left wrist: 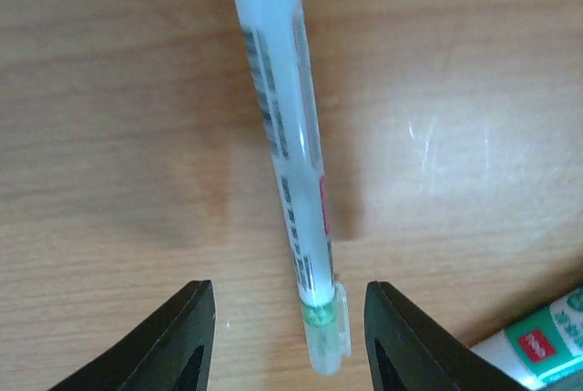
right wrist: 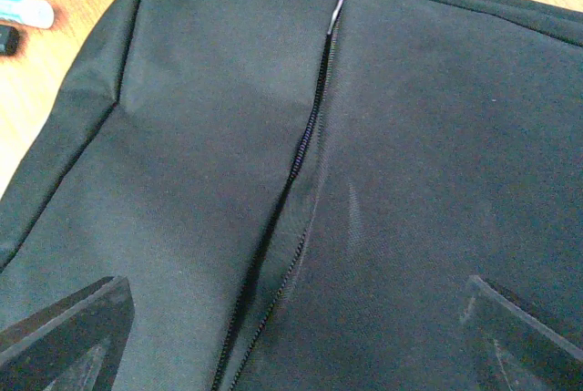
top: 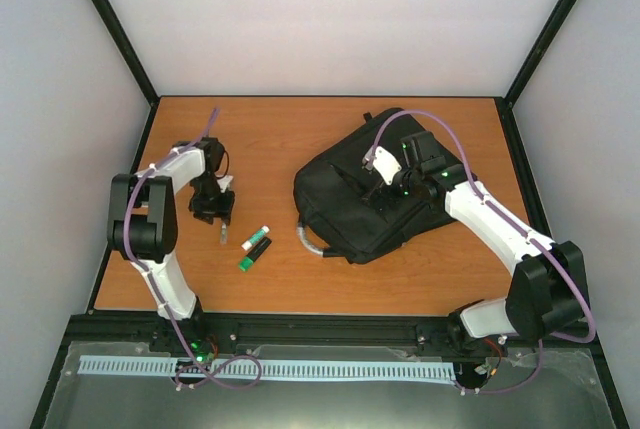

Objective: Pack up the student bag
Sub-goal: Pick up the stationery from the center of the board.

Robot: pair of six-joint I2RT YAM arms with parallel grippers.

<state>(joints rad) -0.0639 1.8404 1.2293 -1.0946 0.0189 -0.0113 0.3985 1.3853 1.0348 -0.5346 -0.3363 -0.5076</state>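
The left hand (left wrist: 287,295) is part open, straddling the clip end of a pen (left wrist: 291,163) that lies on the table (top: 300,139); neither finger touches it. For a sound pick, it should probably move along toward mid-barrel, drop low and close squarely across. The right hand (right wrist: 296,291) hangs wide open over the bag (top: 375,199) and its zip (right wrist: 305,163). The bag lies flat on the right half, skewed. Its handle (top: 312,239) points near-left, so its long axis likely runs near-left to far-right.
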